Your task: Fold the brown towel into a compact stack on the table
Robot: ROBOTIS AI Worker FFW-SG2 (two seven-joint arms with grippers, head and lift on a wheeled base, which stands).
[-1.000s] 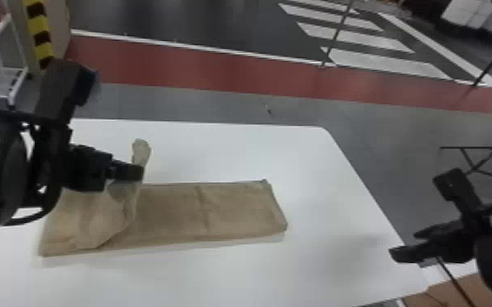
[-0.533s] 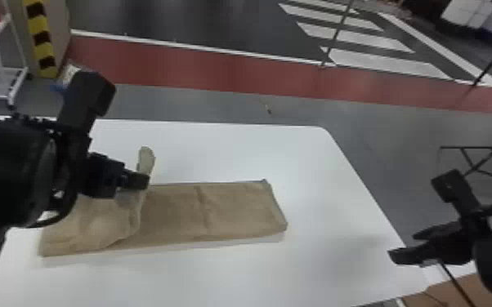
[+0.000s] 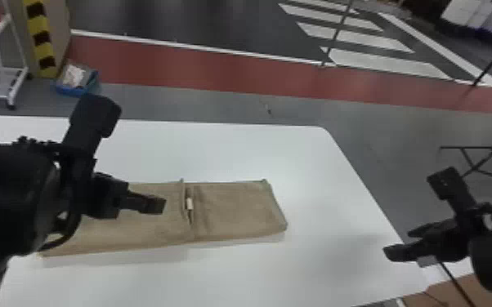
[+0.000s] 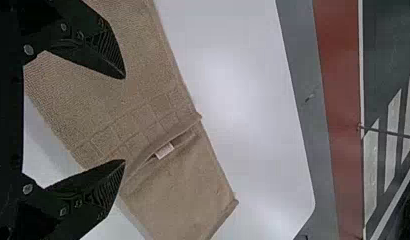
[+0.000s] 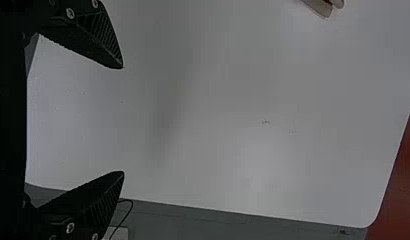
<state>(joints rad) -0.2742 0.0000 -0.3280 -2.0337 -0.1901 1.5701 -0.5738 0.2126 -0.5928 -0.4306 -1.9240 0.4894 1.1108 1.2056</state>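
Observation:
The brown towel lies as a long flat strip on the white table, its left part folded over so that an edge with a white tag crosses near the middle. My left gripper is above the towel's left part. In the left wrist view, that gripper stands open over the brown towel, nothing between its fingers. Parked over the table's right edge is my right gripper; in the right wrist view the gripper is open above bare table, with a towel corner far off.
The white table has bare surface behind, in front of and to the right of the towel. Beyond it on the floor are a blue bin and a white rack. Brown cardboard sits below the table's right front.
The raised towel end held by my left gripper has been let go and lies flat, reaching to about the middle. My left arm has moved right; the right arm has stayed put.

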